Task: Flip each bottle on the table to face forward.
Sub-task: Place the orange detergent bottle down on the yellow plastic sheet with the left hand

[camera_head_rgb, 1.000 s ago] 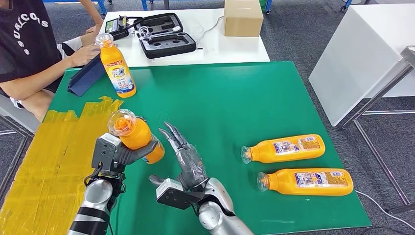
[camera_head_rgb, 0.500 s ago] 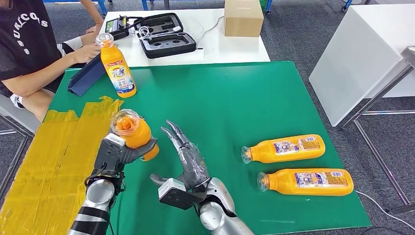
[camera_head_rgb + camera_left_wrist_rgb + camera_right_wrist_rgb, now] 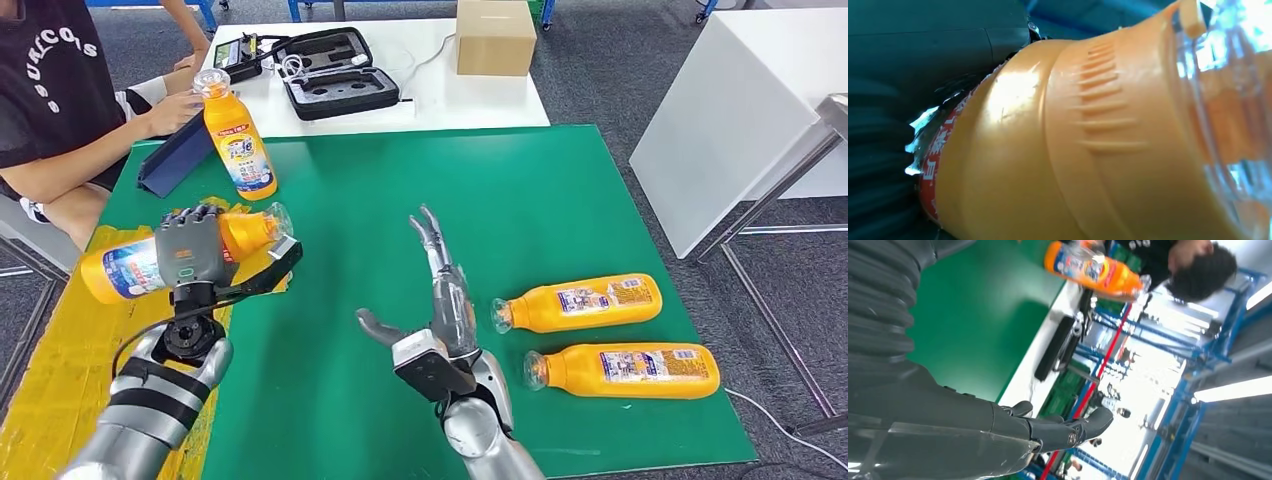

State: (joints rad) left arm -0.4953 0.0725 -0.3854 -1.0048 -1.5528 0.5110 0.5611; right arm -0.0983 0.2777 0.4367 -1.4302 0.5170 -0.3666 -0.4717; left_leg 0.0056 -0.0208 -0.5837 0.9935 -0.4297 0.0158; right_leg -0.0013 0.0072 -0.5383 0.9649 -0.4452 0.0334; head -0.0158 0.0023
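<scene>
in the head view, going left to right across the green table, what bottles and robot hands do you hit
Held bottle in the left hand → upright bottle → right hand, open → upper lying bottle → lower lying bottle.

Glossy plastic bottle [image 3: 1073, 150]; matt tbl [image 3: 480, 200]

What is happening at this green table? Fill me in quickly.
The robot's left hand grips an orange bottle held sideways above the yellow-taped edge of the green table, its clear cap pointing toward the table's middle. The right hand is open, fingers spread, holding nothing. Two more bottles lie on their sides near the right edge, and one upright bottle stands at the far left corner. A seated person rests a hand by that bottle.
</scene>
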